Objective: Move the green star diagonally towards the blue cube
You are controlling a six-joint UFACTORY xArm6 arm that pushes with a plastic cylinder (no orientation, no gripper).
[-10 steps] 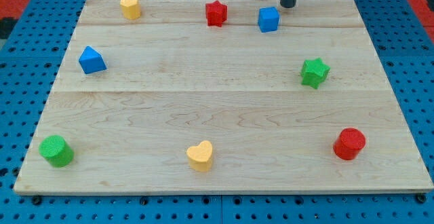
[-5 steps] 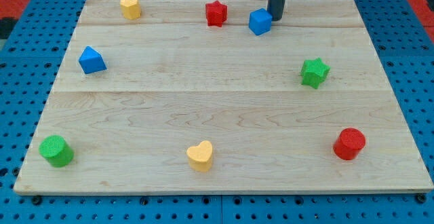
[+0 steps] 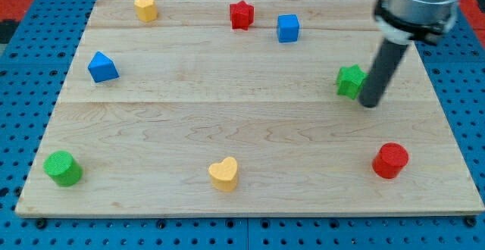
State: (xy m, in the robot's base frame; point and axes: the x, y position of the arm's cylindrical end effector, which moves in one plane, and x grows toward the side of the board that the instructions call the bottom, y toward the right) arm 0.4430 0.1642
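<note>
The green star (image 3: 349, 80) lies at the board's right, about mid height. My tip (image 3: 369, 104) stands just to the star's lower right, touching or nearly touching it; the rod hides the star's right edge. The blue cube (image 3: 287, 28) sits near the top of the board, up and to the left of the star, right of the red star (image 3: 241, 14).
A yellow block (image 3: 145, 7) lies at the top left, a blue triangular block (image 3: 101, 67) at the left, a green cylinder (image 3: 61, 168) at the bottom left, a yellow heart (image 3: 223, 173) at the bottom middle, a red cylinder (image 3: 390, 160) at the bottom right.
My tip nudged the blue cube a little to the left and down, then swung down and right to the green star's lower right. The star has not visibly moved.
</note>
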